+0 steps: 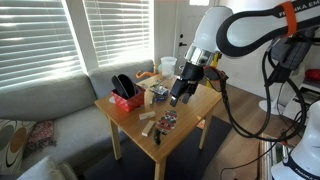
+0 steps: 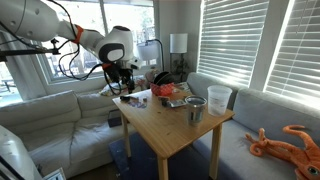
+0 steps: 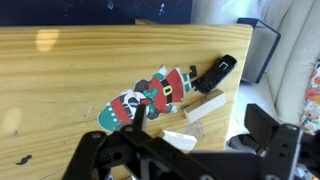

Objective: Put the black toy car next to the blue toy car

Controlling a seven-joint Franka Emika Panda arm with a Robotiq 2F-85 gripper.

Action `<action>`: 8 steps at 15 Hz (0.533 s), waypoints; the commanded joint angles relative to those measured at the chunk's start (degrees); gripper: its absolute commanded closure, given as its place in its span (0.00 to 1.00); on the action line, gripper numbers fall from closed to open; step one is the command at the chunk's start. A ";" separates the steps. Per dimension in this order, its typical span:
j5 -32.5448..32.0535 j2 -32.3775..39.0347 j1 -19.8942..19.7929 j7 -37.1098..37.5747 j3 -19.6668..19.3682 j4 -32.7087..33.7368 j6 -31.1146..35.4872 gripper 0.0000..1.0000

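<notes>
While the gripper (image 3: pixel 185 160) hangs spread apart, empty, over the wooden table (image 3: pixel 60 90), the black toy car (image 3: pixel 215 72), slim and glossy, lies slanted near the edge, two o'clock from the Santa figure (image 3: pixel 150 97).

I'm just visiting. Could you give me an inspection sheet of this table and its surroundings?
Surface: wooden table, cluttered.
Job's things: small black item, possibly the black toy car; blue car not made out.
Clutter: red basket, white cup, metal cup, red-and-green figure, wooden block.
Grippers: tool above the table, open, empty.
Cables: black cable hanging from the arm.
Surroundings: couch, window blinds, orange plush.
</notes>
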 commanded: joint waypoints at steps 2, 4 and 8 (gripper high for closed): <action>-6.32 7.12 -4.31 19.52 7.83 4.95 3.81 0.00; -12.23 9.12 -5.54 28.21 10.25 5.82 2.30 0.00; -13.70 10.02 -1.61 31.86 7.89 5.18 0.49 0.00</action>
